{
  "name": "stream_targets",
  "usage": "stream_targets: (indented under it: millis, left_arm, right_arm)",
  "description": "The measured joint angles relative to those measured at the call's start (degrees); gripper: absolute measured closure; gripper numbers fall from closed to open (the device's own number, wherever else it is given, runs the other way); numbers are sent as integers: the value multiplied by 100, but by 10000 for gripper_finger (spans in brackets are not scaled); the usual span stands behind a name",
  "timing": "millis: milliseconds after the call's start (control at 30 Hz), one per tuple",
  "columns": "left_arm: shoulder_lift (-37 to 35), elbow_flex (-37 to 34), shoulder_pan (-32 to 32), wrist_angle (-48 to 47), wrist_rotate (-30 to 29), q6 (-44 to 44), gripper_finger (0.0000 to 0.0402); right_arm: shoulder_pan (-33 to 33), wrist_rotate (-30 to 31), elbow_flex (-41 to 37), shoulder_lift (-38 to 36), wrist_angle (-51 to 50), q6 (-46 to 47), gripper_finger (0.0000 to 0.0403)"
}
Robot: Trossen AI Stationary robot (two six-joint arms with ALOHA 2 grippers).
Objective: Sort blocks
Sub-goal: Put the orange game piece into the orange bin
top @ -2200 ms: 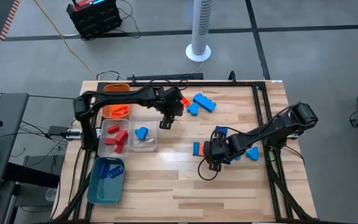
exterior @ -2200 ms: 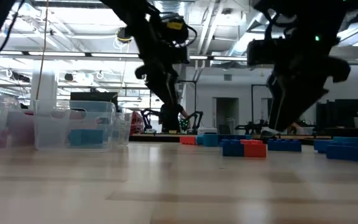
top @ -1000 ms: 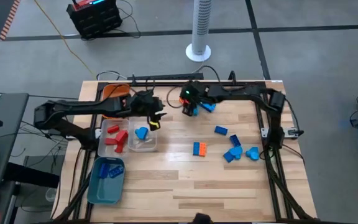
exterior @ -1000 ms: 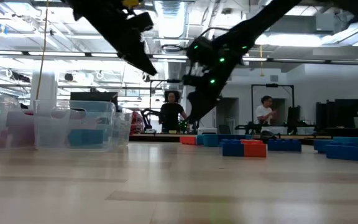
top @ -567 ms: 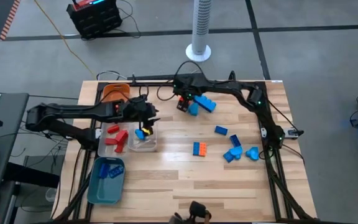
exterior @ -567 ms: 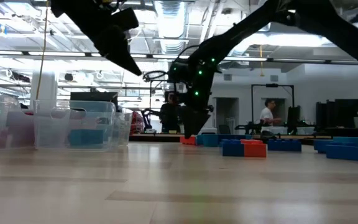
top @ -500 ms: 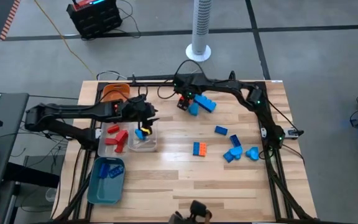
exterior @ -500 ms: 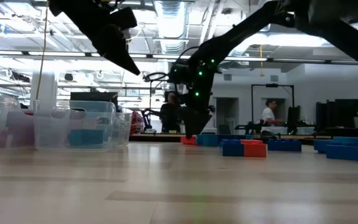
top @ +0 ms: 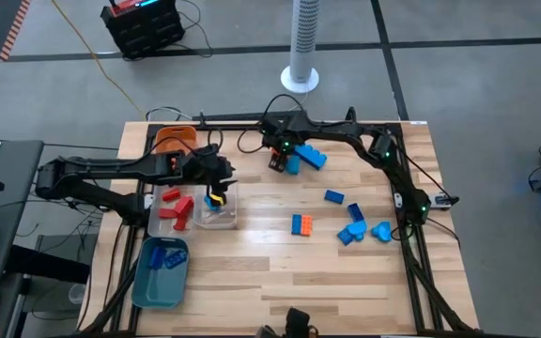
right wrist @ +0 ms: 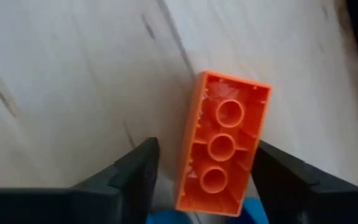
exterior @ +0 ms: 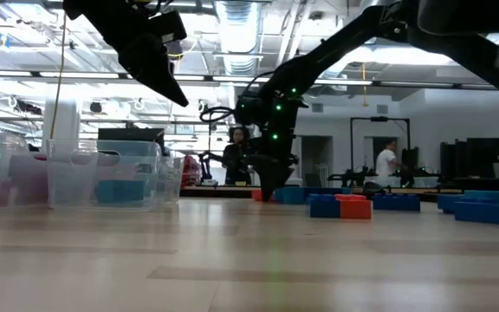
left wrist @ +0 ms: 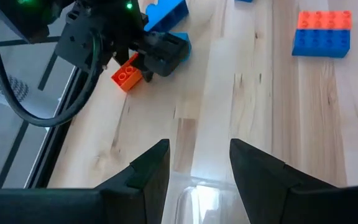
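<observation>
1. Both arms are shifting across the bench from where they were two seconds back: the right arm, which was low over the blue blocks near the right edge, is now reaching to the far edge, and the left arm is pulling back toward the trays at the left edge.
2. Right gripper (top: 275, 160) is coming down over an orange block (right wrist: 225, 143) lying underside-up near the middle of the far edge, just beside a blue block (top: 309, 155). Its fingers (right wrist: 129, 174) are standing apart on either side of the block; not touching it yet as far as the wrist view shows.
3. Left gripper (top: 216, 191) is hovering over the clear tray (top: 225, 223) by the left edge, fingers (left wrist: 151, 171) spread, nothing between them.
4. Sorted so far: red blocks (top: 173, 207) in the clear tray, blue ones in the teal tray (top: 144, 286) at the near-left corner. Orange tray (top: 178, 134) is sitting at the far-left corner.
5. Loose blocks still lying out: a blue-and-orange pair (top: 300, 224) mid-bench, a blue cluster (top: 359, 230) toward the right edge.
6. Step in hand, as I read it: picking the orange block. Next move likely calls for clamping squarely on its long sides, lifting clear of the blue neighbour, then carrying it to the orange tray.
</observation>
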Motion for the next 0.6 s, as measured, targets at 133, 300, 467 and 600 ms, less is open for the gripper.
stream_targets:
  millis: [133,300,467,600]
  left_arm:
    - [-4,0,-34,-210,7,82,240]
    - [-2,0,-128,-580,42,23,240]
    - [-2,0,-314,-620,40,-44,240]
    - [-2,1,-463,-545,-256,-134,240]
  right_arm:
    - [66,0,0,2,-133,-99,219]
    - [166,43,-24,-175,-543,-343,299]
    - [307,-21,-15,-787,-471,-510,314]
    - [393,-20,-13,-1244,-423,-584,297]
